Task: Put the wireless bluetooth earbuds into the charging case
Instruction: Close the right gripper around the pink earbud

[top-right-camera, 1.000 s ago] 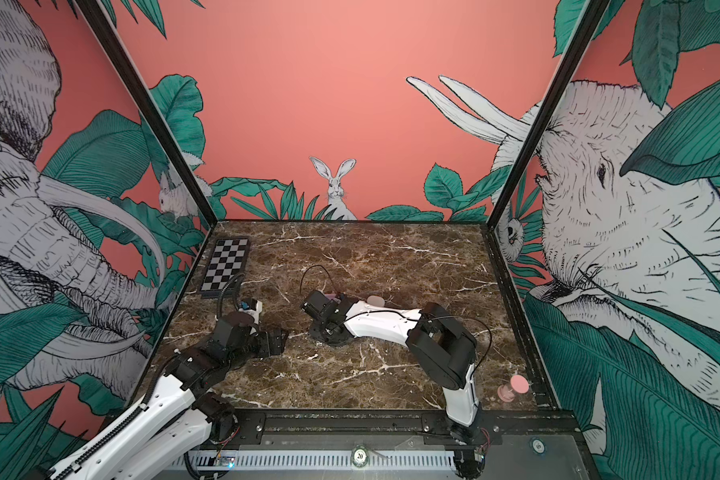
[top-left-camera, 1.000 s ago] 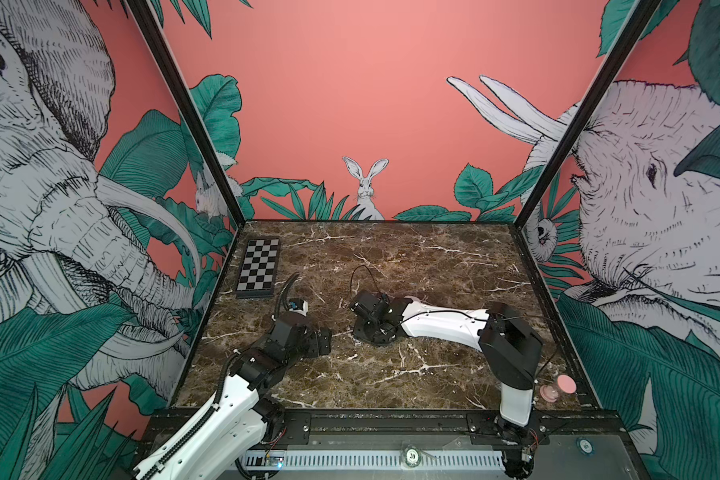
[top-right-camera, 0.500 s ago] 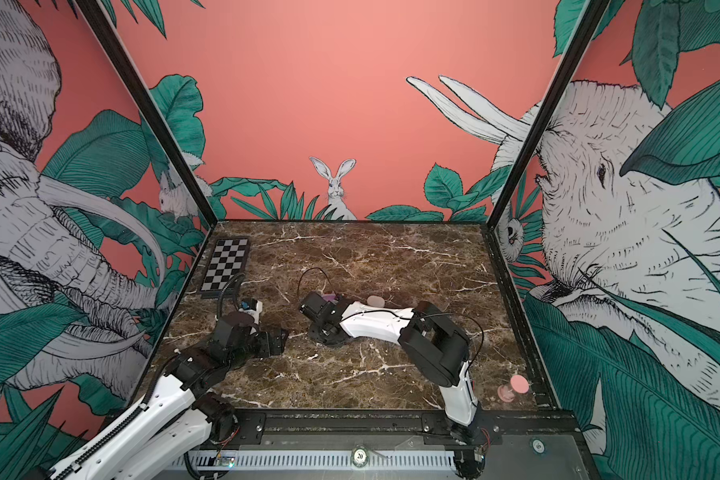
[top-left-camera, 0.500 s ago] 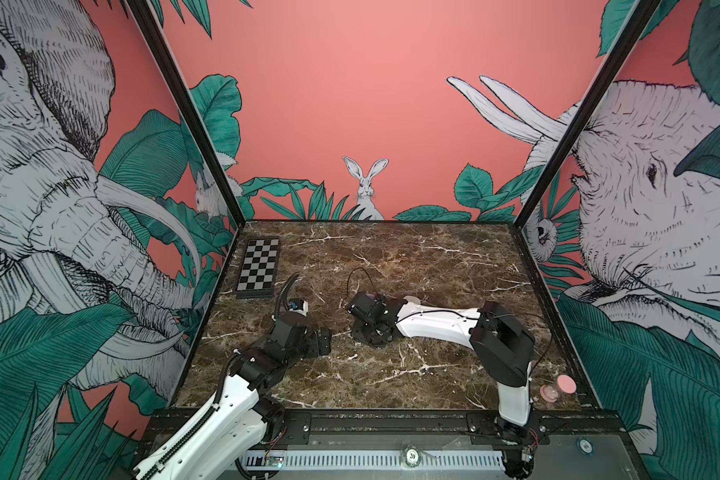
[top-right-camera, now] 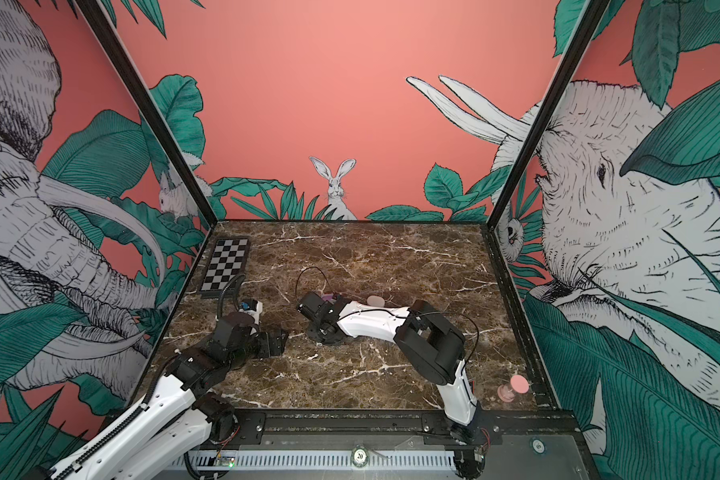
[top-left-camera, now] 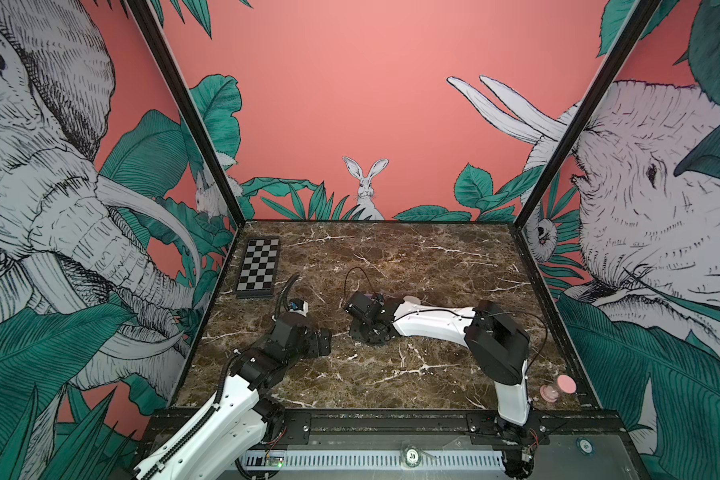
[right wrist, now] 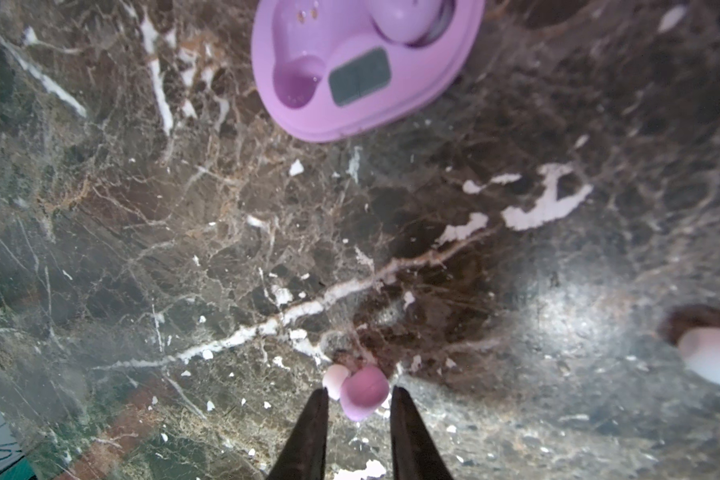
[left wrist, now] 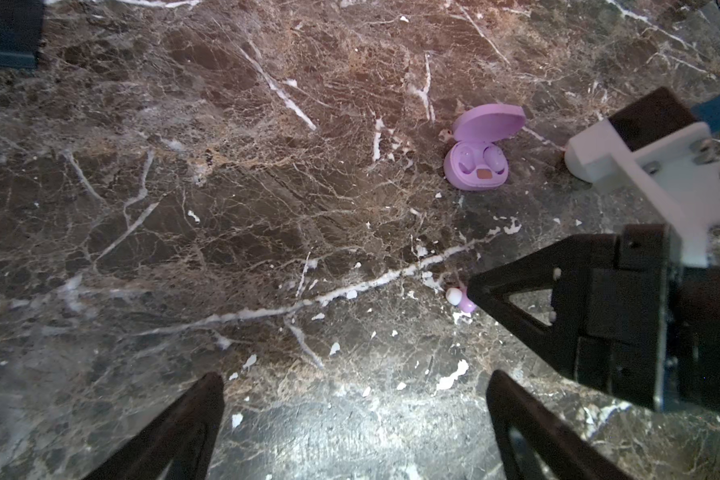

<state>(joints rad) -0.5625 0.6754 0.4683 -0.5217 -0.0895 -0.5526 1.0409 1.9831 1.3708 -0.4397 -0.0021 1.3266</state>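
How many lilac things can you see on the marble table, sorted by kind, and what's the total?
Lilac charging case: 1, lid open.
Lilac earbuds: 2, a seated one in that case and a loose one on the table.
Total: 3.

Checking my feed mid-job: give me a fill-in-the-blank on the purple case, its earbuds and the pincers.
The purple charging case has its lid ___.
Its slots hold ___ seated earbud.
The loose earbud sits between the tips of the ___ pincer.
Missing words: open; one; right.
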